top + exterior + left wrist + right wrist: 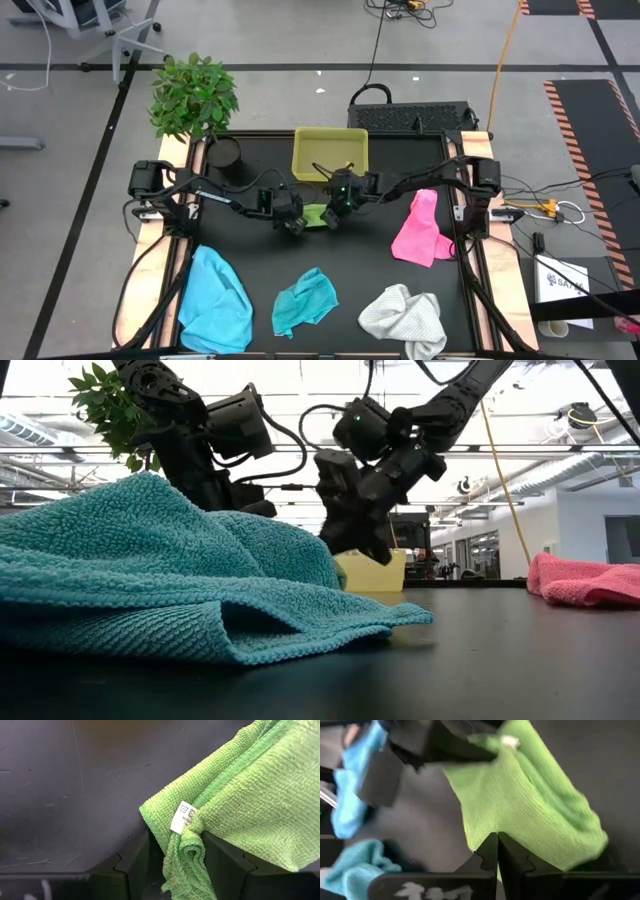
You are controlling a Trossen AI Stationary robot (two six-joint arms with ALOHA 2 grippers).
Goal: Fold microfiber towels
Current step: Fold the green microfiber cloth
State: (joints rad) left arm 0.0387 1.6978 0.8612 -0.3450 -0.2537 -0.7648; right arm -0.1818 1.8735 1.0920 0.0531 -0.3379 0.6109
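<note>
At the table's centre, just at 6 o'clock of the yellow tray point(330, 152), the green towel point(315, 214) hangs bunched between both grippers. The left gripper point(182, 865) is open around a gathered corner by the white care tag point(183, 817); the right gripper point(497, 851) has its fingers pressed together on the opposite edge. To fold well, the arms should probably draw apart until the cloth is taut, lower it flat onto bare tabletop, then bring one edge over to meet the other. A risk is the thin pinch slipping. The blue towel point(216, 300), teal towel point(304, 299) and white towel point(404, 318) lie toward 6 o'clock, the pink towel point(421, 230) at 3 o'clock.
</note>
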